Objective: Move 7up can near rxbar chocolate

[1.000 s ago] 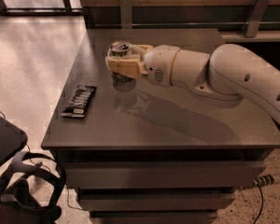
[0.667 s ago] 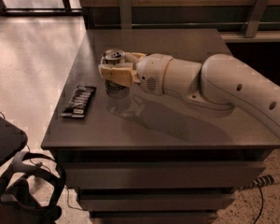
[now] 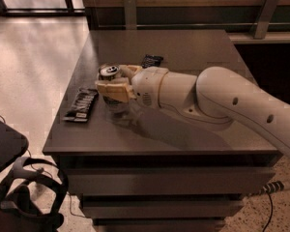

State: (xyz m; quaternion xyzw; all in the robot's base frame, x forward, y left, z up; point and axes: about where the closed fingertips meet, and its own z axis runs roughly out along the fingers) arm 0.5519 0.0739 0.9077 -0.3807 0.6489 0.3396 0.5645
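Where tool clasps 7up can, rxbar lies near.

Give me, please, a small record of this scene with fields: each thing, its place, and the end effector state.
table: grey, with drawers below
7up can: upright, silver top showing, over the table's left part
end effector: shut on the 7up can, one finger on each side
rxbar chocolate: flat near the left edge, left of the can, not touching it
dark blue wrapper: flat, behind the arm
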